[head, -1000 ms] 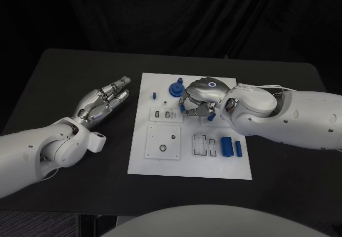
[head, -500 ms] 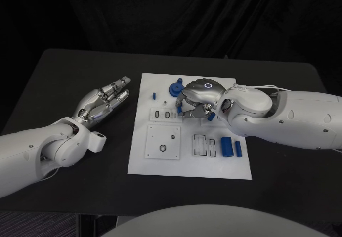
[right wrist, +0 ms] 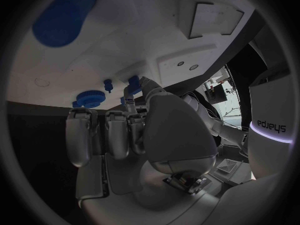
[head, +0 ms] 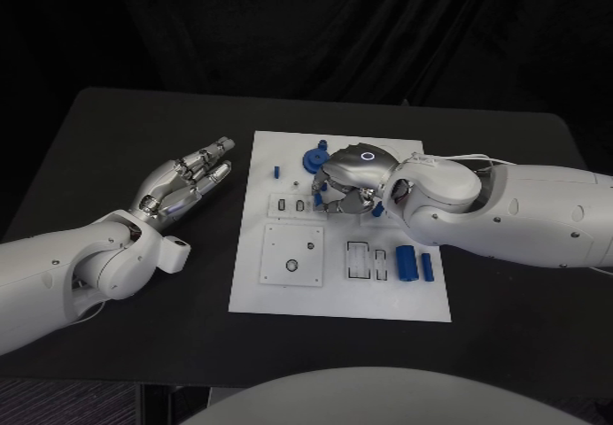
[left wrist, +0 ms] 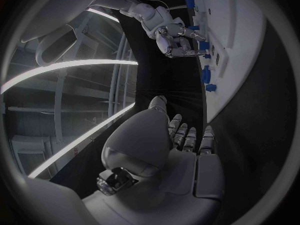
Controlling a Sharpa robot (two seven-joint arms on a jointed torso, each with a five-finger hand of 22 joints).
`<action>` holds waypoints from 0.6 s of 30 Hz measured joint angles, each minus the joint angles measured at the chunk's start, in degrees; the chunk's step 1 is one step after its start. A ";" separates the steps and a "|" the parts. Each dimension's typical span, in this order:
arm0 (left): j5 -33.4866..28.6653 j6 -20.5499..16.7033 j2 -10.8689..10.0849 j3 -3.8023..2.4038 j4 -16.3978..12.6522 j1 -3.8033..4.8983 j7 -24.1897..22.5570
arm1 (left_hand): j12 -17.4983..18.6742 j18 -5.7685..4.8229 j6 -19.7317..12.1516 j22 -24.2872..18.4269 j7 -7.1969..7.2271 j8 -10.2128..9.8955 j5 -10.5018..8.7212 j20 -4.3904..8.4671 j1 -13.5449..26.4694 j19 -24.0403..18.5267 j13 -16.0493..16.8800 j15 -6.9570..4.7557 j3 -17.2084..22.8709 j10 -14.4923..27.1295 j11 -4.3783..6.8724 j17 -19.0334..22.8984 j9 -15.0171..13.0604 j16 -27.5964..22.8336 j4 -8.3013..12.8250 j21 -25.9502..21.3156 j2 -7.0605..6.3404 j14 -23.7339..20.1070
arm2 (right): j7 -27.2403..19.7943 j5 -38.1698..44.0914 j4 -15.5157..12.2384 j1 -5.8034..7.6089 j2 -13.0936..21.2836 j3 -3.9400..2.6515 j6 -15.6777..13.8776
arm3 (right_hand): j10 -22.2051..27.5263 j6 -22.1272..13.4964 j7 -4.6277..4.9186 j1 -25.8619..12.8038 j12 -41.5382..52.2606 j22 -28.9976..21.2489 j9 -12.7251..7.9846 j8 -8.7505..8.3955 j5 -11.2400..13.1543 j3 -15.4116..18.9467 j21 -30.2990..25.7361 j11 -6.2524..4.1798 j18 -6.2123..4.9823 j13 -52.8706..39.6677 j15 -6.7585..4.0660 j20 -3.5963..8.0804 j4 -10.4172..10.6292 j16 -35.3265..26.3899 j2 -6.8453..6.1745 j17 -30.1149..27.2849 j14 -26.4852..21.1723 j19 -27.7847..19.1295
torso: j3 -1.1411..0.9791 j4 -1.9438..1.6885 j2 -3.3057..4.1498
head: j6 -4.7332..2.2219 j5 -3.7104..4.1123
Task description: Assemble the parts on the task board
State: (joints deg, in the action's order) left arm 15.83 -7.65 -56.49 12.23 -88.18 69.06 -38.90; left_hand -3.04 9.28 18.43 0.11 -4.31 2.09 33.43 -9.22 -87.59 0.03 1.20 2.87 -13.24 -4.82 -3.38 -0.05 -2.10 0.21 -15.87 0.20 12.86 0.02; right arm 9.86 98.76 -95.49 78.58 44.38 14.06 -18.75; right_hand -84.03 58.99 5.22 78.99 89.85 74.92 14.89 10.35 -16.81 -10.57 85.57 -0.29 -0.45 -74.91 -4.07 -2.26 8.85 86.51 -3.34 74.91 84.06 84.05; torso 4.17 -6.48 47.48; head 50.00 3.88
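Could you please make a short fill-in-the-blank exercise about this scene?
1. The board is ____ in colour.
2. The ____ hand works over the board.
3. The left hand is held over the ____, beside the board, holding nothing.
4. The gear is ____ in colour.

Missing words: white; right; table; blue

right hand (head: 347,183) is hunched over the task board (head: 343,297) near a blue gear (head: 314,160), left hand (head: 185,180) just flat over the table (head: 115,133), fingers apart
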 measured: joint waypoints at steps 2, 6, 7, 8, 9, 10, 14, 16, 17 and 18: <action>0.00 0.01 0.02 0.00 0.02 0.00 0.00 | 0.00 0.00 0.00 0.00 0.00 0.00 0.00 0.00 0.00 0.00 0.00 0.00 0.00 0.00 0.00 0.00 0.00 0.00 0.00 0.00 0.00 0.00 | 0.03 0.00 0.01 -0.03 -0.04 0.00 0.06 | 0.00 -0.06 -0.07 -0.17 0.00 0.00 0.05 -0.40 0.38 0.00 0.00 0.00 0.00 0.00 0.00 0.00 0.00 0.00 0.17 0.00 0.00 0.00 | 0.00 -0.01 0.00 | 0.00 0.00; 0.00 0.04 0.02 0.00 0.08 0.00 0.00 | 0.00 0.00 0.00 0.00 0.00 0.00 0.00 0.00 0.00 0.00 0.00 0.00 0.00 0.00 0.00 0.00 0.00 0.00 0.00 0.00 0.00 0.00 | 0.09 0.01 0.05 -0.08 -0.14 -0.01 0.18 | 0.00 -1.02 -0.43 -0.77 0.00 0.00 5.08 -1.45 1.93 0.31 0.00 0.00 0.00 0.00 0.00 0.00 0.00 0.00 0.04 0.00 0.00 0.00 | -0.01 -0.01 0.01 | 0.00 -0.01; 0.00 0.05 0.02 0.00 0.08 0.00 0.00 | 0.00 0.00 0.00 0.00 0.00 0.00 0.00 0.00 0.00 0.00 0.00 0.00 0.00 0.00 0.00 0.00 0.00 0.00 0.00 0.00 0.00 0.00 | 0.10 0.01 0.07 -0.10 -0.15 -0.01 0.24 | 0.12 -1.67 -0.24 -1.24 0.00 0.00 5.38 -1.76 2.50 0.41 0.00 0.11 0.00 0.00 0.11 0.00 0.10 0.00 0.23 0.00 -0.11 0.00 | -0.01 -0.01 0.01 | 0.00 -0.03; 0.00 0.05 0.02 0.00 0.09 0.00 0.00 | 0.00 0.00 0.00 0.00 0.00 0.00 0.00 0.00 0.00 0.00 0.00 0.00 0.00 0.00 0.00 0.00 0.00 0.00 0.00 0.00 0.00 0.00 | 0.12 0.01 0.08 -0.13 -0.16 -0.01 0.30 | 0.21 -2.24 -0.08 -1.63 0.00 0.00 5.47 -2.06 2.95 0.53 -0.08 0.20 0.00 0.00 0.20 0.00 0.23 0.00 0.27 0.00 -0.20 0.00 | -0.01 -0.01 0.01 | 0.00 -0.05; 0.00 0.06 0.02 0.00 0.10 0.00 0.00 | 0.00 0.00 0.00 0.00 0.00 0.00 0.00 0.00 0.00 0.00 0.00 0.00 0.00 0.00 0.00 0.00 0.00 0.00 0.00 0.00 0.00 0.00 | 0.13 0.01 0.09 -0.15 -0.17 0.01 0.36 | 0.21 -2.76 0.06 -1.75 0.00 0.00 5.48 -2.38 3.39 0.62 -0.23 0.20 0.00 0.00 0.19 0.00 0.14 0.00 0.40 0.00 -0.20 0.00 | -0.01 -0.01 0.01 | 0.00 -0.06; 0.00 0.06 0.02 0.00 0.10 0.00 0.00 | 0.00 0.00 0.00 0.00 0.00 0.00 0.00 0.00 -0.11 0.00 0.00 0.00 0.01 0.00 0.00 -0.01 0.00 0.00 0.01 0.00 -0.02 0.00 | 0.16 0.01 0.11 -0.17 -0.18 0.04 0.48 | 0.15 -3.29 0.19 -2.03 0.00 0.00 5.34 -2.73 3.85 0.71 -0.23 0.26 0.00 0.00 0.20 0.00 0.09 0.00 0.12 0.00 -0.20 0.00 | -0.02 0.01 0.02 | 0.00 -0.08; 0.00 0.08 0.02 0.00 0.11 0.00 0.00 | 0.00 0.00 0.00 0.00 0.00 0.00 0.00 0.00 -0.46 0.00 0.00 0.00 0.17 0.00 0.00 -0.01 0.00 0.00 0.16 0.00 -0.01 0.00 | 0.26 0.02 0.20 -0.29 -0.19 0.12 0.99 | 0.00 -5.52 0.60 -2.63 0.00 0.00 4.44 -4.25 5.48 1.22 -0.41 0.41 0.00 0.00 0.24 -0.20 0.38 -0.11 -0.49 0.00 -0.15 -0.20 | -0.04 0.03 0.03 | 0.00 -0.08; 0.00 0.08 0.02 0.00 0.12 0.00 0.00 | 0.00 0.01 -0.19 0.00 -0.19 0.00 0.00 0.00 -0.46 0.00 0.00 0.00 0.17 0.00 0.00 -0.01 0.00 0.00 0.17 0.00 -0.01 0.00 | 0.29 0.02 0.21 -0.30 -0.19 0.13 1.19 | 0.00 -6.02 0.67 -2.72 0.00 0.00 4.26 -4.65 6.27 1.33 -0.47 0.41 0.00 0.00 0.35 -0.21 0.39 -0.24 -0.57 0.00 -0.04 -0.20 | -0.05 0.03 0.03 | 0.00 -0.05; 0.00 0.08 0.02 0.00 0.13 0.00 0.00 | 0.00 0.00 -0.20 0.00 -0.20 0.00 0.00 0.00 -0.46 0.00 0.00 0.00 0.17 0.00 0.00 -0.01 0.00 0.00 0.16 0.00 -0.01 0.00 | 0.30 0.02 0.21 -0.30 -0.19 0.13 1.32 | 0.00 -6.41 0.69 -2.72 0.00 -0.01 4.17 -4.88 6.71 1.43 -0.47 0.40 0.00 0.00 0.35 -0.20 0.50 -0.24 -0.57 0.00 -0.04 -0.20 | -0.05 0.03 0.03 | 0.00 -0.03; 0.00 0.08 0.02 0.00 0.14 0.00 0.00 | 0.00 0.00 -0.20 0.00 -0.20 0.00 0.00 0.00 -0.46 0.00 0.00 0.00 0.17 0.00 0.00 -0.01 0.00 0.00 0.16 0.00 -0.01 0.00 | 0.31 0.03 0.21 -0.30 -0.19 0.13 1.40 | 0.00 -6.70 0.71 -2.84 0.00 0.00 4.04 -5.18 7.11 1.57 -0.47 0.41 0.00 0.00 0.35 -0.20 0.47 -0.24 -0.70 0.00 -0.04 -0.20 | -0.05 0.03 0.03 | 0.00 -0.03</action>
State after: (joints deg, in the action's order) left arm 15.83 -7.57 -56.47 12.23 -88.04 69.06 -38.90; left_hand -3.04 9.28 18.23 0.11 -4.51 2.09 33.42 -9.22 -88.05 0.03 1.20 2.87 -13.08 -4.82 -3.38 -0.06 -2.10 0.21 -15.71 0.20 12.84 0.02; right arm 10.17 98.79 -95.28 78.28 44.19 14.19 -17.35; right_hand -84.03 52.29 5.92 76.15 89.85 74.91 18.93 5.17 -9.70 -9.00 85.09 0.12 -0.45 -74.91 -3.72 -2.46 9.31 86.28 -4.03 74.91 84.01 83.84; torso 4.12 -6.45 47.50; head 50.00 3.85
